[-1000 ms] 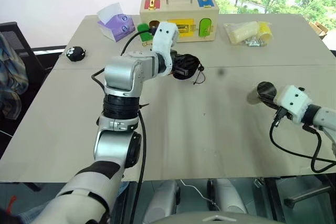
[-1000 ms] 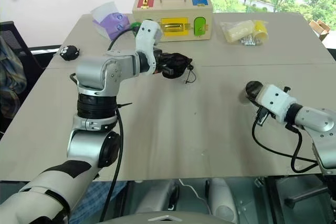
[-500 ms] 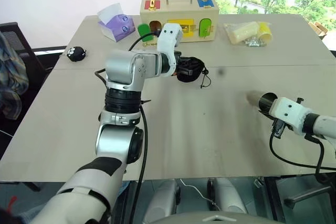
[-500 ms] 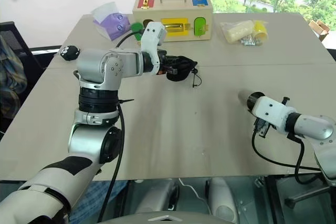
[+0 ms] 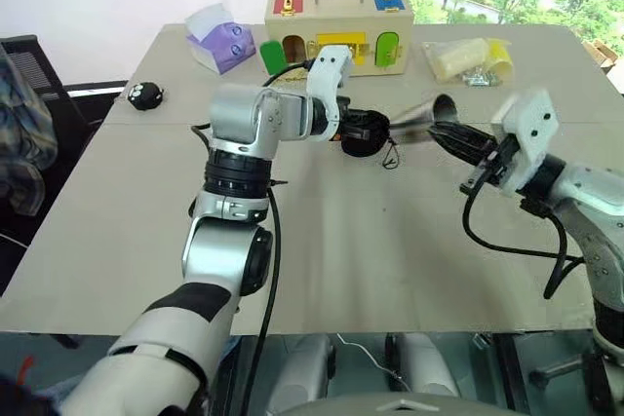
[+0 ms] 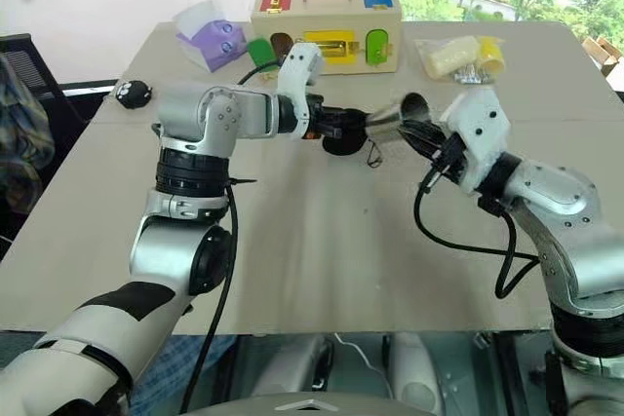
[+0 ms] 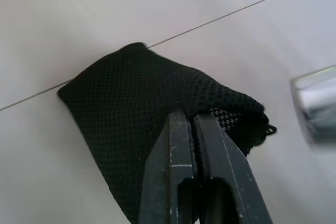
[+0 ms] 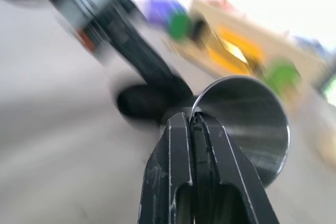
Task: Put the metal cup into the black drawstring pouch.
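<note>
Beige tabletop (image 5: 370, 270), wooden latch box (image 5: 336, 31) at rear. Left gripper (image 7: 194, 124) clamped on soft black mesh drawstring pouch (image 5: 364, 133), held above mid-table. Right gripper (image 8: 191, 121) pinches rim of shiny tapered steel cup (image 6: 395, 121), lying sideways just right of pouch, base toward pouch, mouth toward right gripper. Cup not inside.

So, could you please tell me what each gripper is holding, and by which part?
Left gripper pinches the black drawstring pouch at its mouth edge; right gripper pinches the metal cup by its rim.
</note>
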### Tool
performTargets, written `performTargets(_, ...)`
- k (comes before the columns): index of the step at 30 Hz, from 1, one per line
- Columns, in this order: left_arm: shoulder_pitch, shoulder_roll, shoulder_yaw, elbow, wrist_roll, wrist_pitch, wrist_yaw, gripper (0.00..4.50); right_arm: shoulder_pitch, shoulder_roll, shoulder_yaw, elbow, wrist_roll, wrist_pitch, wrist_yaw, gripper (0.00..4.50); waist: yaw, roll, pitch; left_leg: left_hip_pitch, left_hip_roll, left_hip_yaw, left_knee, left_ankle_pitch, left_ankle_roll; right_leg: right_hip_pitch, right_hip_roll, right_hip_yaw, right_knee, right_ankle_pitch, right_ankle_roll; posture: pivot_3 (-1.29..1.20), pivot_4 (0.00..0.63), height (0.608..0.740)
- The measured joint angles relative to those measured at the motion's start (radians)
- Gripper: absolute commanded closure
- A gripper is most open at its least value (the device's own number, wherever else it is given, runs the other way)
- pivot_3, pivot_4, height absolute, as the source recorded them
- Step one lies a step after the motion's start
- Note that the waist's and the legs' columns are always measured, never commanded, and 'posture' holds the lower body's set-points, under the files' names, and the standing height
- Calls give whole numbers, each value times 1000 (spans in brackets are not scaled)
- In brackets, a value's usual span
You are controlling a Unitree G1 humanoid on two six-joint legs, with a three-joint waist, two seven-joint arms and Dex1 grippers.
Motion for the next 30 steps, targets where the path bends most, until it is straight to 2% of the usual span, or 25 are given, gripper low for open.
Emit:
performTargets(6, -7, -9, 18, 58, -16, -6, 0, 4500, -42, 11, 31, 0, 31, 72, -62, 4451, -5, 0, 0, -11, -2, 1, 2, 0, 0, -13, -1, 2, 5, 0, 0, 0, 150, 710)
performTargets(13, -40, -42, 69, 110, -42, 33, 10, 4500, -54, 42, 95, 7, 34, 76, -93, 4451, -13, 0, 0, -11, -1, 3, 2, 0, 0, -13, -1, 4, 6, 0, 0, 0, 150, 710)
performTargets(17, -70, -62, 140, 139, -73, 87, 28, 4500, -61, 58, 136, 52, 5, 42, -113, 4451, -13, 0, 0, -11, -2, 3, 2, 0, 0, -14, 0, 4, 7, 0, 0, 0, 150, 710)
performTargets(30, -81, -65, 195, 139, -130, 144, 40, 4500, -67, 131, 138, 162, -79, -43, -201, 4451, -14, 0, 0, -10, -2, 3, 2, 1, -1, -15, 0, 5, 9, 0, 0, 0, 150, 710)
